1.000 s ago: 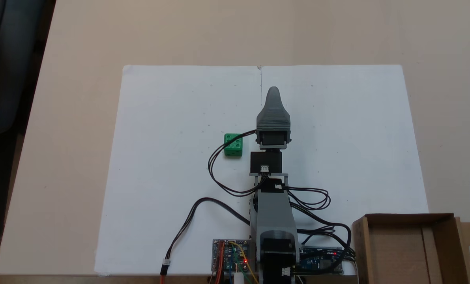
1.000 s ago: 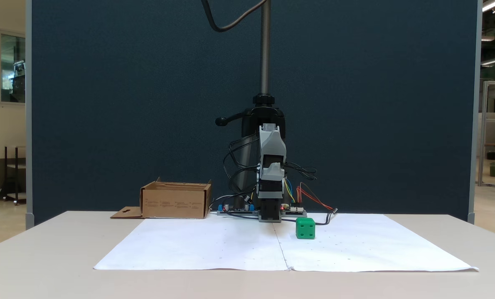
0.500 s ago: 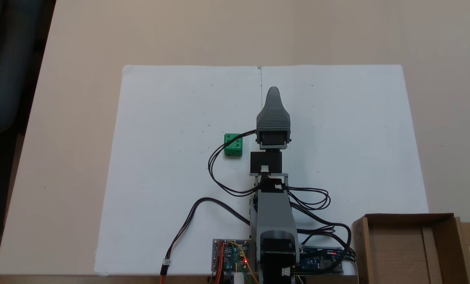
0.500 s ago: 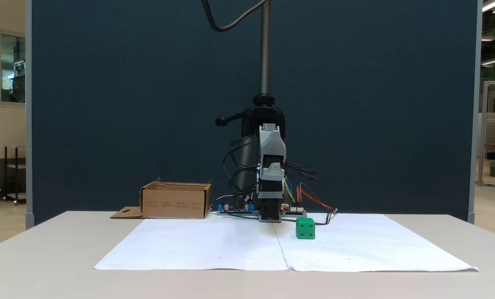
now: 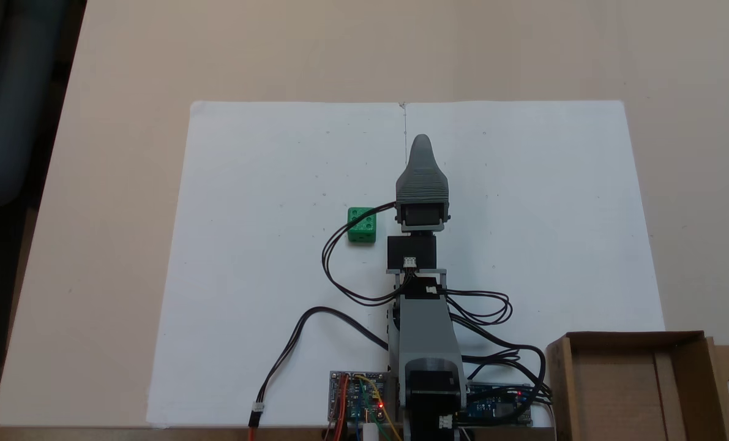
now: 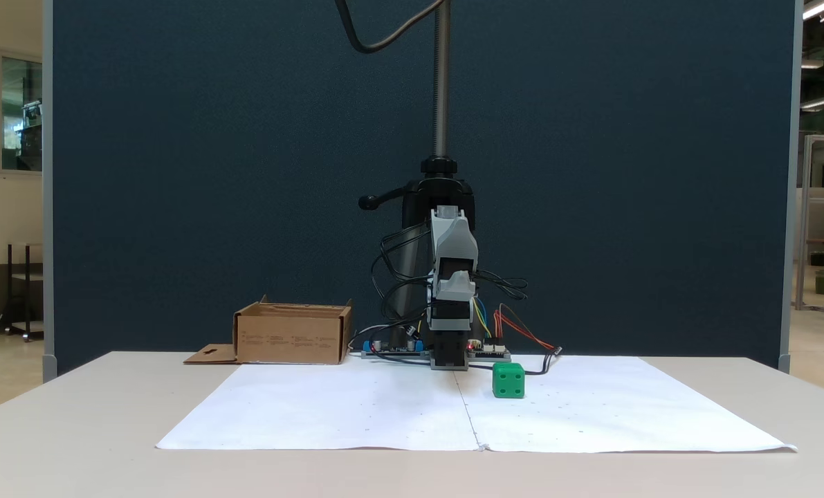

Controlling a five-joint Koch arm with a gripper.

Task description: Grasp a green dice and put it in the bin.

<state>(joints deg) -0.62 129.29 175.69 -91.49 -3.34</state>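
We see the green dice (image 5: 362, 225) lying free on white paper (image 5: 266, 184), just left of our gripper (image 5: 422, 142); whether its jaws are parted, we cannot tell. The bin (image 5: 633, 343) waits empty beyond the paper's corner.

One green dice (image 5: 362, 225), one bin (image 5: 639, 384), two paper sheets (image 5: 278, 202).
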